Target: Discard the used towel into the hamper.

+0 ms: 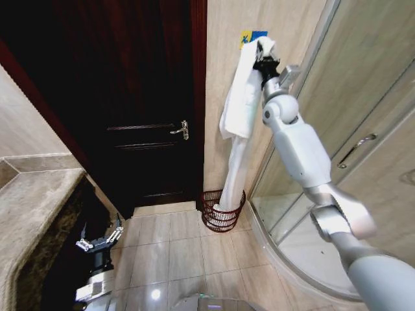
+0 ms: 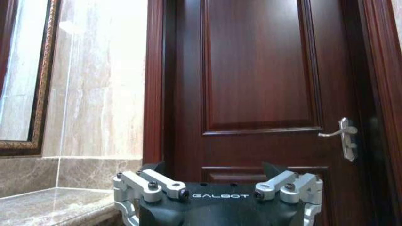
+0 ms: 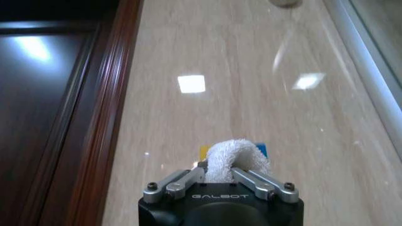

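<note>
A long white towel (image 1: pixel 238 110) hangs down the beige wall strip between the door and the shower. My right gripper (image 1: pixel 262 57) is raised high and shut on the towel's top end. The right wrist view shows the towel (image 3: pixel 236 157) bunched between the fingers (image 3: pixel 182 181). Its lower end reaches into the hamper (image 1: pixel 222 218), a small dark red wire basket on the floor below. My left gripper (image 1: pixel 98 240) is parked low beside the counter, facing the door, open and holding nothing.
A dark wooden door (image 1: pixel 142 97) with a metal handle (image 1: pixel 181 130) stands left of the hamper. A glass shower enclosure (image 1: pixel 350 129) with a curved base is on the right. A stone counter (image 1: pixel 39 207) edges the left. Tiled floor (image 1: pixel 188 259) lies in front.
</note>
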